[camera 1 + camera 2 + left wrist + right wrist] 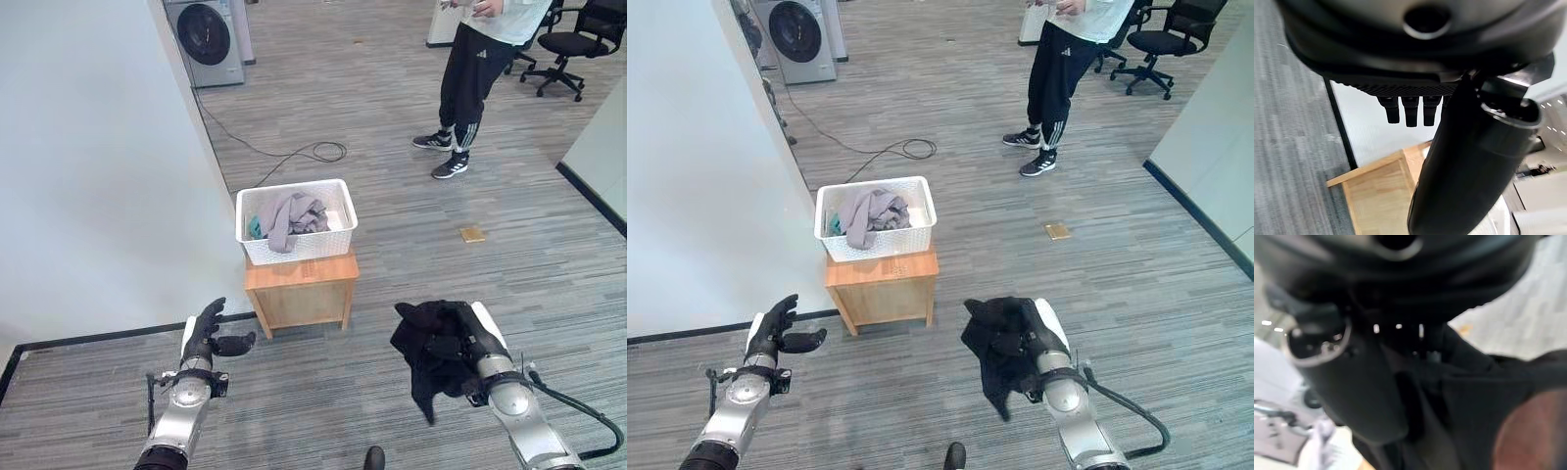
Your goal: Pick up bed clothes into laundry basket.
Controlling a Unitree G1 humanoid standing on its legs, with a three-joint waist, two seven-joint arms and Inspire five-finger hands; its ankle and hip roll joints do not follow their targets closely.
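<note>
Black garment point(427, 345) clenched in right hand point(468, 348), hanging below it, left hand point(206, 338) fingers spread, empty, basket point(297, 243) ahead of both hands on stool point(302, 290)

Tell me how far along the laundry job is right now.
Partly done. A grey garment already lies in the white basket on the wooden stool. The right hand holds a black garment above the floor, short of the basket. The left hand is open and holds nothing. Left: carry the black garment over and drop it in.
</note>
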